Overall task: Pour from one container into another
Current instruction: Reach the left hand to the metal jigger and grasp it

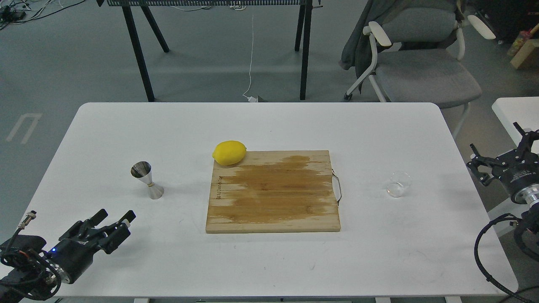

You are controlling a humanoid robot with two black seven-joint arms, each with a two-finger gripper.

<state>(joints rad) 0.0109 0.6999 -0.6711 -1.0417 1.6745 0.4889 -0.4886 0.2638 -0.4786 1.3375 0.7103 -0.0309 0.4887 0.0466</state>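
Note:
The small clear glass cup [398,184] stands upright on the right side of the white table [261,122]. On the left side stands the shiny steel hourglass jigger [147,179], also upright. My left gripper [116,216] hovers low over the table's front left corner, below and left of the jigger, its fingers parted with nothing between them. My right gripper [497,148] sits just beyond the table's right edge, to the right of the glass cup, fingers spread and empty. Neither gripper touches a container.
A wooden cutting board [273,191] with a metal handle lies in the middle of the table, a yellow lemon [229,152] at its far left corner. Behind the table are a grey chair [421,63] and black trestle legs [139,54]. Another white table [516,113] is at right.

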